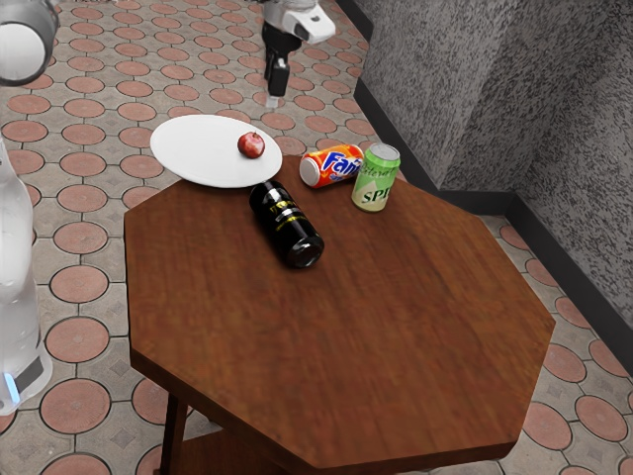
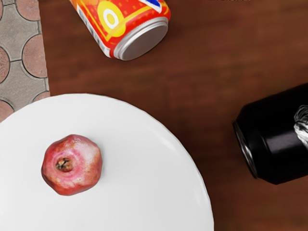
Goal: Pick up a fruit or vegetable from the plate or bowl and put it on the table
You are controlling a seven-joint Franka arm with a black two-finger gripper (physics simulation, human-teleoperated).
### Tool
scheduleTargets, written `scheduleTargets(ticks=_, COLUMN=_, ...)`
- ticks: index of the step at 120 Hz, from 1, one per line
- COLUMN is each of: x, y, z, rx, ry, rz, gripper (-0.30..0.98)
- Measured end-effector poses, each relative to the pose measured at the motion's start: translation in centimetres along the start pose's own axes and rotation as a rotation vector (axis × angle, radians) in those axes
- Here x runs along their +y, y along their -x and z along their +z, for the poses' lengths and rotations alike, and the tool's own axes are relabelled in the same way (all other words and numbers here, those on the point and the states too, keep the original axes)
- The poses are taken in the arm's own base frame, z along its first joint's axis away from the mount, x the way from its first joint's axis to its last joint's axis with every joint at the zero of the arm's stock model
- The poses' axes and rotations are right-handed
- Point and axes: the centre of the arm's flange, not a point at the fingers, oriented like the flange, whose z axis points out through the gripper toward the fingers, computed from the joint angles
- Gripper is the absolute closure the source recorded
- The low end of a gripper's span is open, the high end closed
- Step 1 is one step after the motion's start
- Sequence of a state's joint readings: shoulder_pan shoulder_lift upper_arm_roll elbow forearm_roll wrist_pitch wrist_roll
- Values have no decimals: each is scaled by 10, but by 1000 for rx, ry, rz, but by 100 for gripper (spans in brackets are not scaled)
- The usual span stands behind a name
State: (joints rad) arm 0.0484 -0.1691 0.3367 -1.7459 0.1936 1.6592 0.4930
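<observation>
We list, by the exterior view's clock: pomegranate [image 2: 79, 168], one, on the white plate [image 1: 188, 148], toward three o'clock; Fanta can [image 1: 321, 168], lying beyond the rim, three o'clock; green can [image 1: 377, 180], upright beside it; black can [image 1: 282, 223], lying, between four and five; our gripper [image 1: 273, 99], raised, spread or pressed together, we cannot tell.

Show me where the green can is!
In the exterior view, the green can stands upright near the far edge of the wooden table, just to the exterior view's right of the orange can lying on its side.
</observation>
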Motion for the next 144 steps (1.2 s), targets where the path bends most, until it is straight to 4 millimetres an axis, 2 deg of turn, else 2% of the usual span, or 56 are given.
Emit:
scheduleTargets(ticks=16, x=-11, y=-8, z=12, rx=2, ry=-31, rz=61, gripper=0)
scheduleTargets(ticks=28, x=-25, y=-12, z=28, rx=-6, ry=-40, rz=87, gripper=0)
scheduleTargets(ticks=54, x=-36, y=-26, z=67, rx=-26, ry=-23, rz=158, gripper=0)
scheduleTargets(ticks=73, x=-40, y=-16, z=90, rx=-42, ry=12, rz=191, gripper=0)
scheduleTargets(ticks=87, x=-54, y=-3, z=94, rx=-47, ry=20, rz=186, gripper=0)
scheduleTargets(ticks=115, x=-77, y=23, z=116, rx=-77, ry=48, rz=171, gripper=0)
scheduleTargets(ticks=128, x=-83, y=25, z=120, rx=-72, ry=43, rz=174, gripper=0)
scheduleTargets(ticks=144, x=-85, y=15, z=133, rx=-52, ry=49, rz=182, gripper=0)
